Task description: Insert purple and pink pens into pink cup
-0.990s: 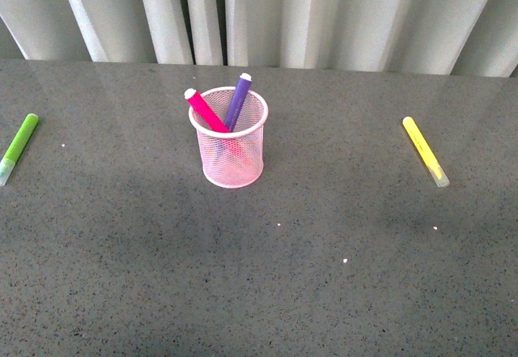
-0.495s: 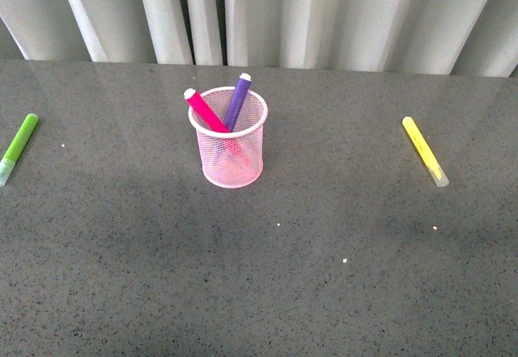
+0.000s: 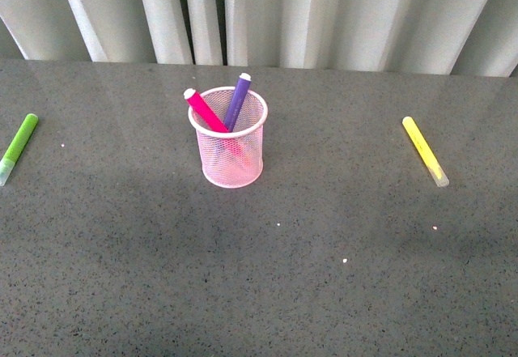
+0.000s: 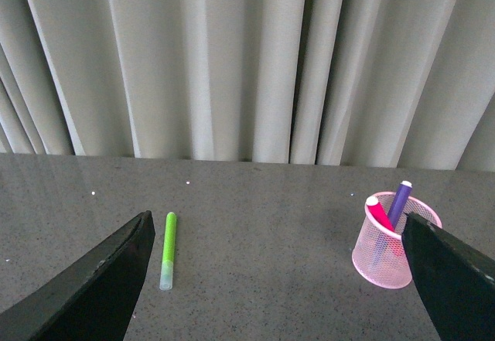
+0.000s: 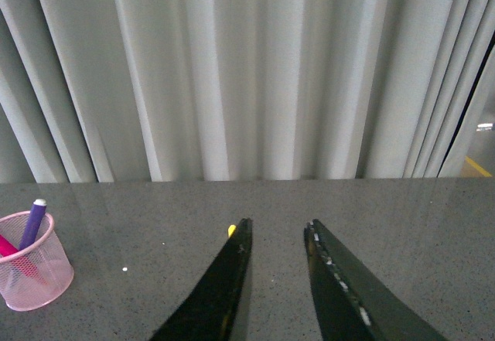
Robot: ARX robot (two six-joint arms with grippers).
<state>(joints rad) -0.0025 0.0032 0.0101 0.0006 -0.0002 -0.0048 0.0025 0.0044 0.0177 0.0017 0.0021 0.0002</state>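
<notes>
The pink cup (image 3: pixel 232 148) stands on the grey table, left of centre. The pink pen (image 3: pixel 204 110) and the purple pen (image 3: pixel 237 98) both stand inside it, leaning, tops above the rim. Neither gripper shows in the front view. In the left wrist view the cup (image 4: pixel 383 252) with both pens shows close to one finger; my left gripper (image 4: pixel 274 225) is open, empty, and held above the table. In the right wrist view the cup (image 5: pixel 31 275) is far off to the side; my right gripper (image 5: pixel 278 225) is partly open, with nothing between its fingers.
A lime-green marker (image 3: pixel 18 146) lies at the table's left edge, also in the left wrist view (image 4: pixel 167 250). A yellow marker (image 3: pixel 425 151) lies at the right; its tip (image 5: pixel 230 230) peeks beside a right finger. Pale curtains hang behind the table.
</notes>
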